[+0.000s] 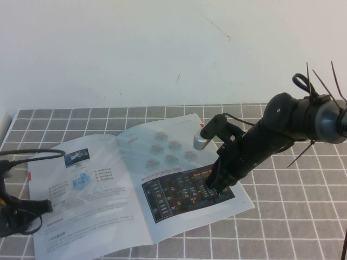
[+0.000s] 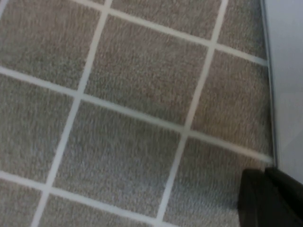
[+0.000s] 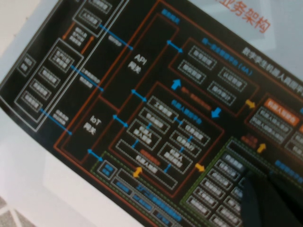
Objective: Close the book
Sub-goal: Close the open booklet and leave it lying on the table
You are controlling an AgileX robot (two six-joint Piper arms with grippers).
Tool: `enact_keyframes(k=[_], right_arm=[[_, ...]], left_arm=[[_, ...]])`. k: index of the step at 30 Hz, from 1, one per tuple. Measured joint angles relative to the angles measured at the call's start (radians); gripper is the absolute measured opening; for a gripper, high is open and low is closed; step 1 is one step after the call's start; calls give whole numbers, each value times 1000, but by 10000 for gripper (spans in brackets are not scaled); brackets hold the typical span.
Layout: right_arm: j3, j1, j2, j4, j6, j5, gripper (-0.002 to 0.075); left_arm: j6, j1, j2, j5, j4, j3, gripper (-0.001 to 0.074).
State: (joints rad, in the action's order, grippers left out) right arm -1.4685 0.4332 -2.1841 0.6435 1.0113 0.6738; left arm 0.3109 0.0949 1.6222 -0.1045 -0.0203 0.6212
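Observation:
An open book (image 1: 108, 184) lies flat on the grey grid cloth, white left page and a right page with a dark diagram (image 1: 184, 192). My right gripper (image 1: 212, 187) points down onto that dark diagram, fingers shut, nothing held. The right wrist view shows the diagram (image 3: 142, 94) close up with the right gripper (image 3: 266, 191) tips pressed together against the page. My left gripper (image 1: 44, 206) sits low at the book's left edge, shut and empty. In the left wrist view, the left gripper (image 2: 267, 191) is over the cloth beside the white page edge (image 2: 289, 71).
The grey grid cloth (image 1: 293, 216) covers the table, ending at a white wall (image 1: 162, 49) behind. A black cable (image 1: 27, 154) runs from the left arm over the book's left corner. Cable ties stick out from the right arm (image 1: 320, 81).

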Motion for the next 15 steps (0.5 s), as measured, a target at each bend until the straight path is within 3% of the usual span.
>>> enact_keyframes(k=[7,15], right_arm=[[-2,0,-2,0,0,2,-2],[-4,0,-3,2,0,7,-2]], left_arm=[[0,0,54,38,30,16,-3],[0,-100,67,82,95,29,-3]])
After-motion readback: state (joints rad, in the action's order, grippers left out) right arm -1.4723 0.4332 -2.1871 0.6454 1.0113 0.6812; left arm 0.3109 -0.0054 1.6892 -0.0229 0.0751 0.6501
